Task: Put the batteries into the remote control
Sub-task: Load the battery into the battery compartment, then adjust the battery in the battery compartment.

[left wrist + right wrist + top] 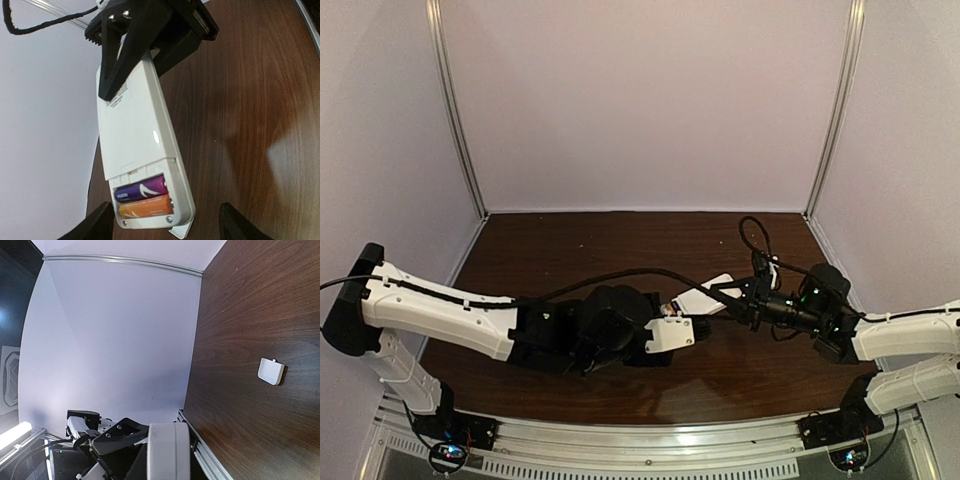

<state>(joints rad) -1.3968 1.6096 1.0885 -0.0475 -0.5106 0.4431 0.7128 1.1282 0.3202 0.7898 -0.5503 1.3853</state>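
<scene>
The white remote control [135, 130] lies back side up, held above the table. Its battery bay is open, with the purple battery [141, 189] and the orange battery [145, 206] side by side inside. My right gripper [145, 35] is shut on the remote's far end; the remote's edge shows between its jaws in the right wrist view [169, 452]. My left gripper [165, 227] is open, its fingers [97, 225] on either side of the battery end without touching. In the top view the remote [705, 297] sits between the two grippers.
A small plain white cover piece [271, 371] lies flat on the dark wooden table [620, 250]; a white corner [181, 231] pokes out under the remote's end. Pale walls enclose the table on three sides.
</scene>
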